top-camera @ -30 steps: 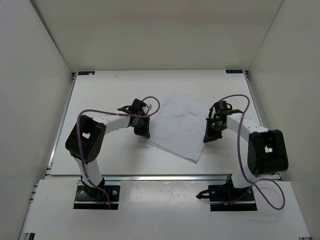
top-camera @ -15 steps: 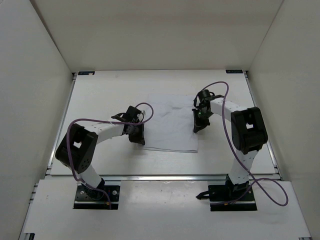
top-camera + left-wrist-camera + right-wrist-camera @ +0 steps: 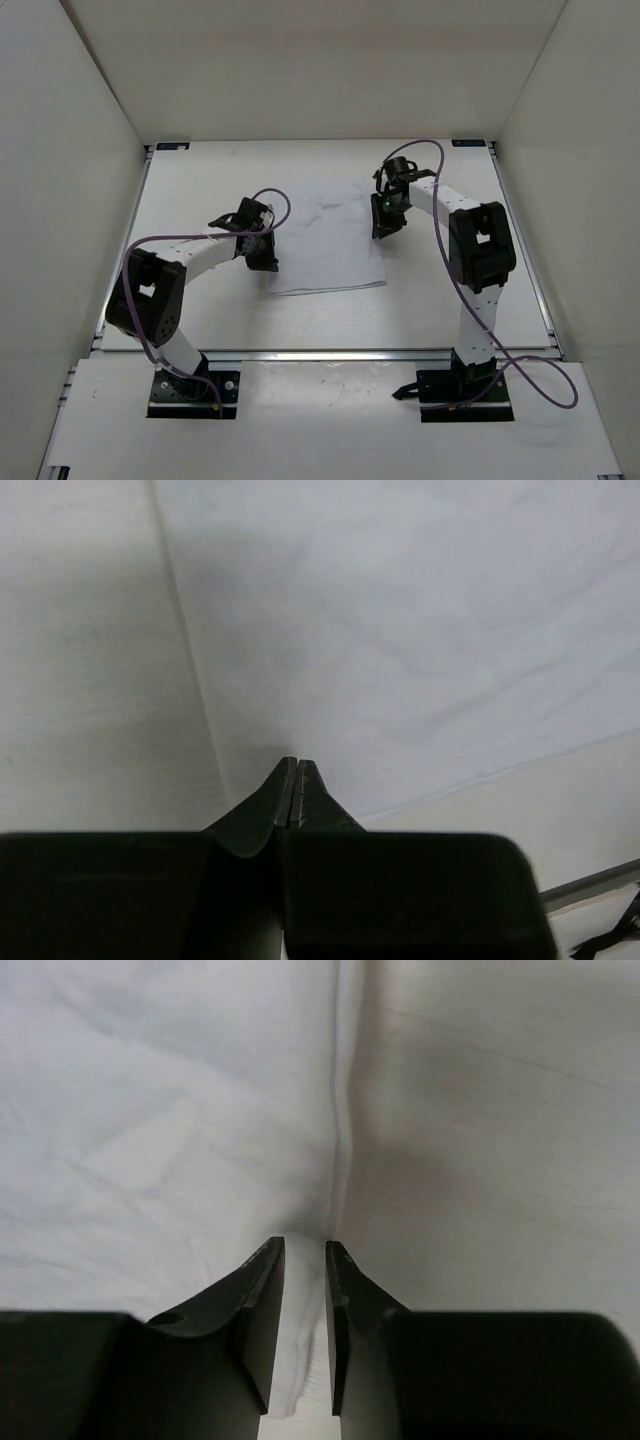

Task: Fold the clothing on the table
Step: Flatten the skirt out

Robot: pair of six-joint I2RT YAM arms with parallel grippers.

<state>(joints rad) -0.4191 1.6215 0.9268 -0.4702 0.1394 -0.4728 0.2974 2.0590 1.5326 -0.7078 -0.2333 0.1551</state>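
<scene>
The left gripper (image 3: 297, 765), its jaws pressed together, is over the clothing near its left edge. The right gripper (image 3: 305, 1247) stands slightly parted, with the right edge between its jaws. Between the two, the clothing lies flat on the table (image 3: 200, 190), toward the far side.

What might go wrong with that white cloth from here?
The right pincer stands slightly parted around the edge of the clothing; the fabric may snag on it and lift when it pulls away. The left pincer is shut over the clothing near the opposite edge; moving alone, it might drag the clothing askew on the table.
</scene>
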